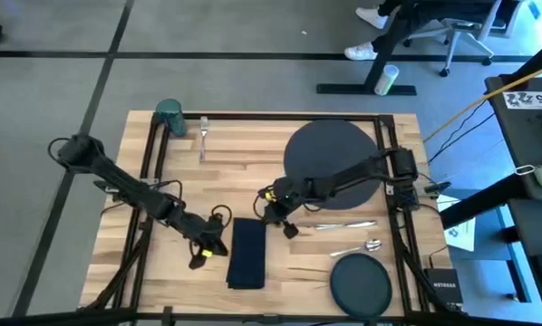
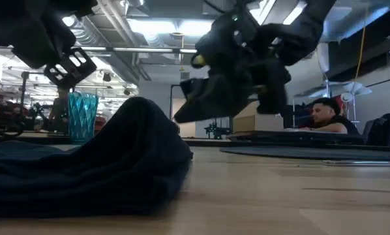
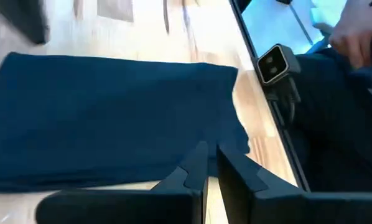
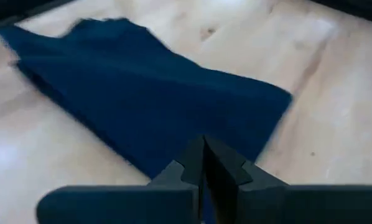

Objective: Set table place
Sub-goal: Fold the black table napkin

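Napkin foreground, cup behind

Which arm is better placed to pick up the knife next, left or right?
Right. The right gripper hangs just beside the knife on the table, while the left gripper sits beyond the napkin, farther from it.

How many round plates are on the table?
2. The big dark charger lies at the far right of the table, partly under the right arm. The smaller dark plate sits at the near right edge. None seem hidden.
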You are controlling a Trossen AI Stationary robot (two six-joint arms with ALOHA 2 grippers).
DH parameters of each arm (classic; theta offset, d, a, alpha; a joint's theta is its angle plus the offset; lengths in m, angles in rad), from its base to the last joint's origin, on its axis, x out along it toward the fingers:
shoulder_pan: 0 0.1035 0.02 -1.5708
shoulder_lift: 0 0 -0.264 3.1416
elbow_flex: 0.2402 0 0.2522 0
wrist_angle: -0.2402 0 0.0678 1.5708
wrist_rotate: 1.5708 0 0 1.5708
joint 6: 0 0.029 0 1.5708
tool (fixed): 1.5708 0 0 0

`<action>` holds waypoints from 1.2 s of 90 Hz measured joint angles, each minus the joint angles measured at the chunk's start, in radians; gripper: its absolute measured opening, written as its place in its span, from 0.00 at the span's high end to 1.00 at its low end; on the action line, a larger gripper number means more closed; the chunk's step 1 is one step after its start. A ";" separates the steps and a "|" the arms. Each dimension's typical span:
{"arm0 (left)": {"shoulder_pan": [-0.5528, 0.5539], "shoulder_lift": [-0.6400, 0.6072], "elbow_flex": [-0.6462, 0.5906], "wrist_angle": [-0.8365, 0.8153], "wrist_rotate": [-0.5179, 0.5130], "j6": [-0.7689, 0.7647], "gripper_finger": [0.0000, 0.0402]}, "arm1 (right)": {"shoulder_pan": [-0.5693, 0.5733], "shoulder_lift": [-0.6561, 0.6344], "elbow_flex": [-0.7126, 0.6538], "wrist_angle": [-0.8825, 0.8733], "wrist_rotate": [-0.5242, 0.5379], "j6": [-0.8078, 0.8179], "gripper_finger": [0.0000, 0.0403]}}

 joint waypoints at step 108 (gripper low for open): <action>0.029 0.262 -0.001 0.235 -0.036 -0.030 0.96 | -0.053 0.051 0.002 -0.093 0.109 -0.041 1.00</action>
